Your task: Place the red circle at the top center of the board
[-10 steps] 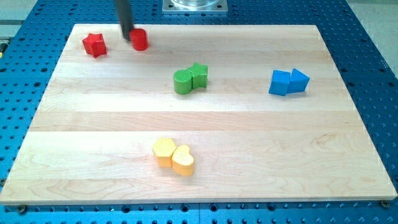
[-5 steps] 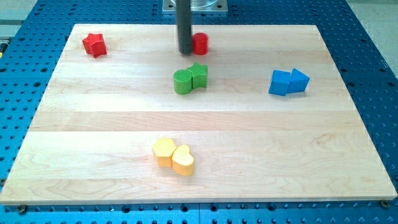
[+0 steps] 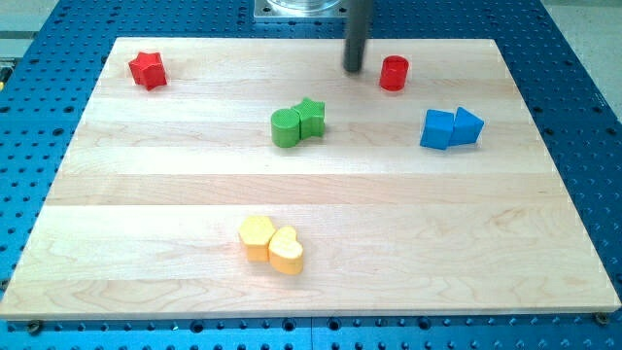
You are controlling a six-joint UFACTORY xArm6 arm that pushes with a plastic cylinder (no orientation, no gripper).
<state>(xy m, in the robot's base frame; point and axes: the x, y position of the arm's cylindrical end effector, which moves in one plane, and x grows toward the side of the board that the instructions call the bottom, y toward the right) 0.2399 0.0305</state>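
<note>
- My tip (image 3: pixel 354 68) stands just left of the small red circle block (image 3: pixel 394 73), apart from it, holding nothing;
- The circle sits far on the pale wooden board (image 3: pixel 175 194), right of centre; probably light, rigid, slippery; push its right side leftward.

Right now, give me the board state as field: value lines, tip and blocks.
tip: my tip, near the view's top, just right of centre
red circle, right of my tip, a gap between them
red star, top left
green pair: green circle touching green star, centre
blue pair: blue cube beside blue triangle, right
yellow pair: yellow hexagon touching yellow heart, bottom centre
</note>
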